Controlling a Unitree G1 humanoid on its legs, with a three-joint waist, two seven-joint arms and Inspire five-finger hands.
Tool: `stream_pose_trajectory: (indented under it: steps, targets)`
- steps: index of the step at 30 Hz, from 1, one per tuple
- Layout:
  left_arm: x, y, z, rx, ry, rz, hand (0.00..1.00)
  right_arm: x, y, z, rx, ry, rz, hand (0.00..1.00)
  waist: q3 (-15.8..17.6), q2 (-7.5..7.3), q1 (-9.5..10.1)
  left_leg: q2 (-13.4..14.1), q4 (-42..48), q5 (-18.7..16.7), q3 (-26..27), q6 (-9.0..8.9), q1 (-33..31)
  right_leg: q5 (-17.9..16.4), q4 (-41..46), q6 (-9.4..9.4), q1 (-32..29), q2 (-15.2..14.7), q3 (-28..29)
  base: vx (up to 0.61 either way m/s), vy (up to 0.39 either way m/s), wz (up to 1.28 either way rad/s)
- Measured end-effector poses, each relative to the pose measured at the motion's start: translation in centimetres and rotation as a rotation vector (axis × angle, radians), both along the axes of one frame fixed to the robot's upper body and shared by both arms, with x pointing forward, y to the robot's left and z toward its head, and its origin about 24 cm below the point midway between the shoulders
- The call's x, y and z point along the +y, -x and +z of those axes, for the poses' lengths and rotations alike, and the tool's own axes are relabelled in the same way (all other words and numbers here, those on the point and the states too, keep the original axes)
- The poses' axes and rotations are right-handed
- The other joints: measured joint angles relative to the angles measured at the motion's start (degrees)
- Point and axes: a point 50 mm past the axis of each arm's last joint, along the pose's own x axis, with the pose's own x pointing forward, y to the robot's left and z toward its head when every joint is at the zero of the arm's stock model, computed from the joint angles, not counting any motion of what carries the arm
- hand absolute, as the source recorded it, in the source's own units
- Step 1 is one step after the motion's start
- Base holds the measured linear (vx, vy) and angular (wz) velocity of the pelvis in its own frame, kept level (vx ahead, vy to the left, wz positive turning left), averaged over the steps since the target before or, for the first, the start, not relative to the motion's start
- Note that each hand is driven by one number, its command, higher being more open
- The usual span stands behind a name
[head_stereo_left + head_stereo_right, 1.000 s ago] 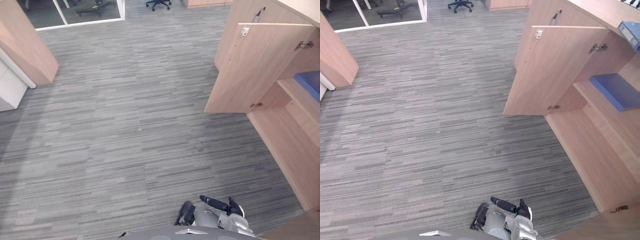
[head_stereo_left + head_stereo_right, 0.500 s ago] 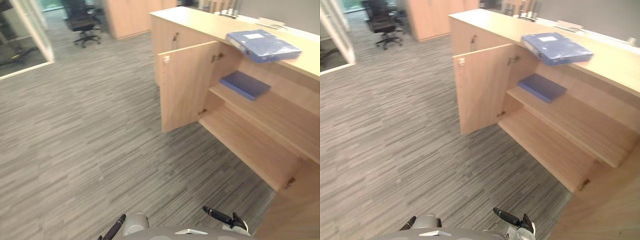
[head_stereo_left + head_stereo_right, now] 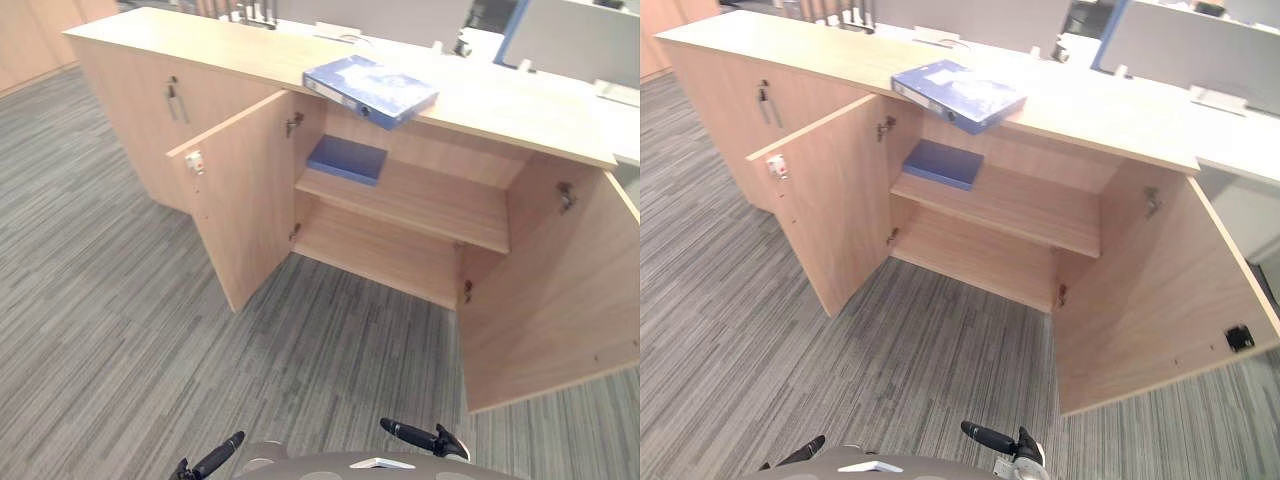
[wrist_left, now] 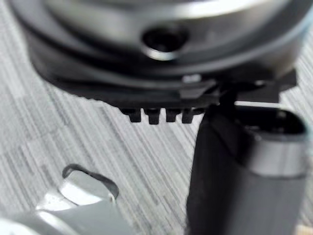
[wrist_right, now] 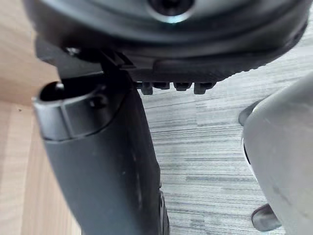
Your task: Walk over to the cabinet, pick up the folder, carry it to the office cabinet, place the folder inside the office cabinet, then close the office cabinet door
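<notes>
A blue folder (image 3: pixel 370 88) lies flat on the top of the long wooden cabinet (image 3: pixel 500 100), its corner jutting over the front edge. Below it the office cabinet stands with both doors open, the left door (image 3: pixel 235 200) and the right door (image 3: pixel 545 290) swung towards me. A second, thinner blue folder (image 3: pixel 346 158) rests on the left end of the inner shelf (image 3: pixel 420 205). My left hand (image 3: pixel 215 460) and right hand (image 3: pixel 415 436) hang low near my body, far from the cabinet, open and holding nothing. The wrist views show the left hand (image 4: pixel 234 171) and right hand (image 5: pixel 107 161) over carpet.
Grey striped carpet (image 3: pixel 120 330) lies between me and the cabinet. A closed cabinet section with a handle (image 3: pixel 175 100) adjoins on the left. Desks with a grey partition (image 3: pixel 1200 50) stand behind the counter.
The camera has swung to the right: the open cabinet, earlier at the right edge, now faces me in the middle. Both hands stay low and hold nothing.
</notes>
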Motion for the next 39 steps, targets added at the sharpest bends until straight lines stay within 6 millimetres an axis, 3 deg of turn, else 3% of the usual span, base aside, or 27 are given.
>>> stream_pose_trajectory:
  steps: [1, 3, 5, 7, 9, 10, 11, 12, 13, 16, 20, 24, 26, 28, 30, 32, 33, 34, 35, 37, 38, 39]
  targets:
    - [-0.2, 0.2, -0.1, 0.004, 0.009, -0.002, 1.0, -0.3, 0.1, 0.0, -0.002, -0.001, -0.001, 1.0, -0.07, 0.08, 0.25, -0.28, -1.05, 0.24, 0.15, 0.16, 0.87, -0.02, 1.71, 0.04, -0.81, 0.01, 0.28, 0.01, 0.07, -0.45]
    - [-1.1, 0.3, -0.2, -0.006, 0.034, -0.007, 1.0, -1.5, 0.0, 0.2, -0.012, 0.02, -0.026, 1.0, 0.04, 2.28, 0.21, -1.44, -4.05, 1.41, 0.42, 0.86, 4.18, -0.03, 14.43, 0.21, -5.86, 0.15, -0.39, 0.0, 0.063, -0.29]
    - [-1.5, 0.7, -0.3, 0.001, 0.044, 0.005, 1.0, -1.8, -0.1, 0.4, -0.02, 0.034, -0.019, 1.0, 0.28, 2.4, 0.1, -3.47, -6.36, 1.56, 0.72, 1.12, 7.61, 0.74, 25.18, 1.37, -9.79, -2.01, -4.67, 0.0, 0.054, -0.07]
    - [-1.7, 1.0, -0.3, 0.0, 0.05, 0.033, 1.0, -1.9, -0.1, 0.4, -0.019, 0.047, -0.001, 1.0, 0.31, 2.94, 0.44, -3.93, -8.63, 1.9, 1.46, 1.31, 9.46, 0.92, 27.08, 1.65, -10.37, -3.57, -7.86, -0.01, 0.036, -0.22]
    - [-1.8, 2.0, -0.4, 0.019, 0.053, 0.051, 1.0, -2.1, -0.3, 0.5, -0.021, 0.056, 0.015, 1.0, 0.02, 3.35, 0.23, -3.67, -11.53, 2.67, 2.21, 1.36, 11.24, -0.72, 26.66, 0.06, -10.65, -5.48, -14.22, -0.01, -0.111, -0.51]
    - [-1.9, 1.8, -0.4, 0.016, 0.055, 0.052, 1.0, -2.5, -1.2, 0.7, -0.04, 0.068, -0.011, 1.0, 1.63, 3.92, -0.03, 0.96, -11.59, 1.32, 1.31, -0.57, 11.97, -6.43, 18.99, -0.57, -13.65, -4.83, -25.67, 0.06, -0.341, -0.4]
    - [-1.5, 1.8, -0.4, 0.011, 0.048, 0.049, 1.0, -2.1, -1.3, 0.7, -0.042, 0.067, -0.009, 1.0, 2.32, 3.17, -0.23, 1.84, -11.43, 0.73, 0.04, -1.54, 12.8, -4.67, 13.56, 0.09, -13.44, -4.7, -26.6, 0.11, -0.447, -0.16]
    - [-0.6, 1.8, -0.2, 0.004, 0.023, 0.043, 1.0, -1.6, -0.7, 0.5, -0.023, 0.061, -0.005, 1.0, 2.43, 0.62, -0.68, 1.02, -10.19, -0.05, -1.25, -3.05, 12.99, 0.28, 6.35, 0.37, -12.31, -5.59, -26.21, 0.13, -0.276, 0.31]
    - [-0.4, 1.9, -0.1, 0.007, 0.017, 0.041, 1.0, -1.5, -0.6, 0.4, -0.024, 0.052, -0.02, 1.0, 2.69, -0.24, -0.94, 1.02, -8.97, -0.69, -1.99, -4.29, 13.24, 3.09, 7.09, 0.51, -11.95, -5.93, -26.56, 0.23, -0.339, 0.32]
    - [-1.7, 1.5, -0.4, 0.003, 0.053, 0.047, 1.0, -2.1, -0.9, 0.6, -0.031, 0.077, 0.003, 1.0, 2.91, 2.46, -0.96, 3.87, -7.85, -1.72, -6.61, -5.79, 13.77, -0.84, 9.78, -0.85, -11.79, -3.12, -28.84, 0.19, -0.25, 0.09]
    - [-1.9, 0.5, -0.4, -0.024, 0.058, 0.063, 1.0, -2.2, -0.8, 0.6, -0.032, 0.064, -0.026, 1.0, 2.83, 2.82, -1.08, 5.02, -11.47, -1.94, -10.66, -6.06, 14.65, -5.82, 12.91, -1.43, -11.6, -2.99, -32.69, 0.2, -0.168, 0.42]
    - [-1.8, 0.5, -0.4, -0.022, 0.056, 0.067, 1.0, -2.3, -1.0, 0.6, -0.038, 0.065, -0.036, 1.0, 2.68, 2.68, -1.2, 6.44, -10.9, -3.69, -12.69, -7.96, 14.58, -10.7, 16.49, -1.78, -11.15, -3.01, -35.24, 0.26, -0.088, 0.34]
    - [-1.8, 0.5, -0.3, -0.021, 0.057, 0.068, 1.0, -2.3, -0.8, 0.6, -0.036, 0.06, -0.058, 1.0, 2.41, 3.02, -1.29, 7.23, -8.7, -4.14, -13.15, -8.38, 13.95, -12.19, 16.33, -2.14, -10.03, -2.51, -36.43, 0.34, -0.08, 0.25]
    - [-1.5, 0.4, -0.2, -0.027, 0.045, 0.069, 1.0, -2.1, -0.5, 0.5, -0.032, 0.049, -0.084, 1.0, 2.16, 2.49, -1.48, 7.61, -0.55, -4.37, -13.27, -8.71, 10.6, -12.01, 13.17, -2.31, -6.83, -1.6, -37.02, 0.42, -0.112, 0.18]
    - [-1.3, 0.4, -0.1, -0.037, 0.037, 0.069, 1.0, -2.1, -0.1, 0.4, -0.025, 0.04, -0.105, 1.0, 2.12, 2.27, -1.38, 8.4, 11.92, -4.09, -13.74, -8.65, 6.76, -11.02, 10.09, -2.89, -2.66, -0.09, -37.48, 0.38, -0.081, 0.0]
    - [-1.0, 0.5, 0.1, -0.045, 0.023, 0.067, 1.0, -1.8, 0.0, 0.4, -0.022, 0.038, -0.087, 1.0, 2.36, 1.89, -1.18, 9.77, 31.15, 0.23, -13.71, -9.47, 0.77, -10.92, 5.16, -3.03, 3.44, 1.83, -36.44, 0.38, -0.045, -0.49]
    - [-1.1, 0.7, 0.1, -0.047, 0.024, 0.064, 1.0, -1.8, -0.4, 0.5, -0.033, 0.04, -0.079, 1.0, 2.22, 2.43, -0.71, 10.13, 42.13, -2.02, -12.02, -8.44, -3.63, -10.94, 2.24, -3.07, 7.41, 2.49, -34.45, 0.46, 0.027, -0.67]
    - [-1.1, 0.6, 0.2, -0.05, 0.023, 0.061, 1.0, -1.9, -0.5, 0.5, -0.032, 0.042, -0.08, 1.0, 2.26, 2.41, -0.64, 9.92, 45.06, -3.15, -10.88, -7.41, -5.48, -10.94, 1.25, -3.07, 8.79, 2.38, -33.6, 0.51, 0.111, -0.7]
    - [-1.0, 0.2, 0.3, -0.066, 0.017, 0.059, 1.0, -1.9, -0.4, 0.5, -0.028, 0.044, -0.081, 1.0, 2.5, 2.2, -0.23, 8.8, 49.26, -5.6, -8.19, -4.6, -9.57, -10.93, -0.74, -3.07, 11.37, 1.48, -31.91, 0.41, 0.139, -0.43]
    - [-0.9, -0.4, 0.5, -0.092, 0.009, 0.052, 1.0, -1.9, -0.3, 0.4, -0.02, 0.044, -0.082, 1.0, 3.52, 1.85, 0.69, 6.93, 49.97, -7.82, -4.63, -1.14, -14.77, -10.91, -1.24, -3.0, 14.06, -0.67, -30.88, 0.39, 0.213, -0.45]
    - [-1.1, -0.6, 0.4, -0.093, 0.011, 0.04, 1.0, -1.8, -0.3, 0.4, -0.019, 0.043, -0.08, 1.0, 4.22, 2.24, 1.03, 6.39, 43.61, -8.61, -2.71, -0.92, -18.13, -10.92, 0.77, -2.59, 15.05, -2.19, -30.52, 0.45, 0.285, -0.57]
    - [-1.7, -0.4, 0.3, -0.086, 0.023, 0.029, 1.0, -2.3, -0.3, 0.5, -0.019, 0.049, -0.075, 1.0, 4.39, 4.33, 1.12, 6.76, 26.55, -4.72, -2.88, 0.01, -17.74, -11.65, 5.39, -0.16, 14.95, -2.52, -29.8, 0.55, 0.382, -0.6]
